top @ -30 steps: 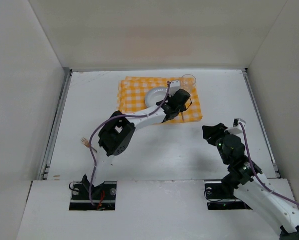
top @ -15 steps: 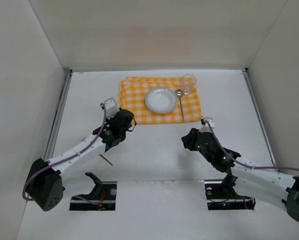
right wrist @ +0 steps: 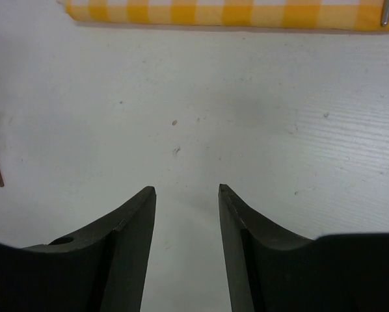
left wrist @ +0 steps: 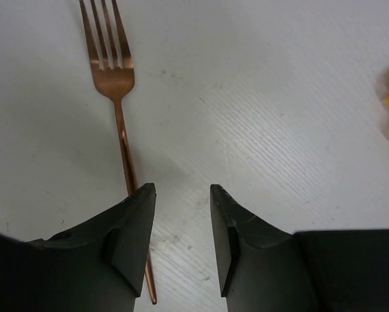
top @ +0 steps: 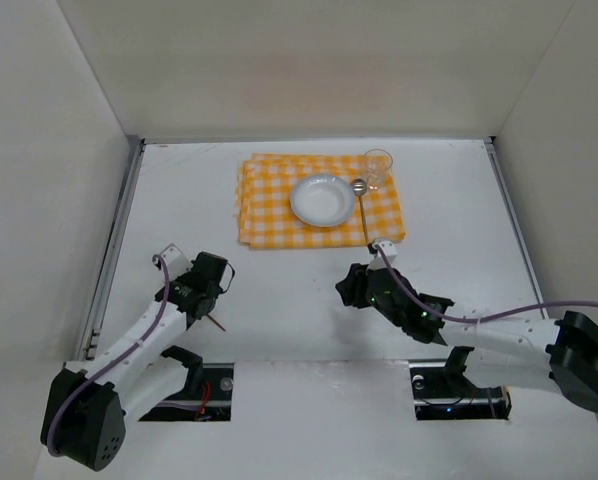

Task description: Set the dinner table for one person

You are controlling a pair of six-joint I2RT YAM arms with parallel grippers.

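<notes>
The dinner table (top: 179, 200) fills the floor of the top view, a matte white rectangle with metal strips along its sides, and everything else sits on it.

The left arm (top: 144, 335) reaches from its base toward 8 o'clock of the table. The right arm (top: 499, 335) lies low along the near edge and ends around 5 o'clock, not far from the table's middle.

An orange-and-white checked mat (top: 269, 215) lies flat at 12 o'clock, toward the far edge. A white plate (top: 322, 200) rests on the mat, a little right of its middle. A clear glass (top: 378, 166) stands upright at the mat's 1 o'clock corner. A spoon (top: 362, 210) lies at 3 o'clock of the plate, just beside its rim, with its bowl toward the glass.

The left gripper (left wrist: 181, 186) is over bare table with its fingers parted by a moderate gap and nothing between them. A copper fork (left wrist: 120, 123) lies flat on the table, tines pointing to 12 o'clock in the wrist view. Its handle runs beneath the finger on the left of that view, and its end shows low in the gap.

The right gripper (right wrist: 186, 187) is likewise moderately open and grips nothing. It faces bare white surface, with the mat's edge at 12 o'clock.
</notes>
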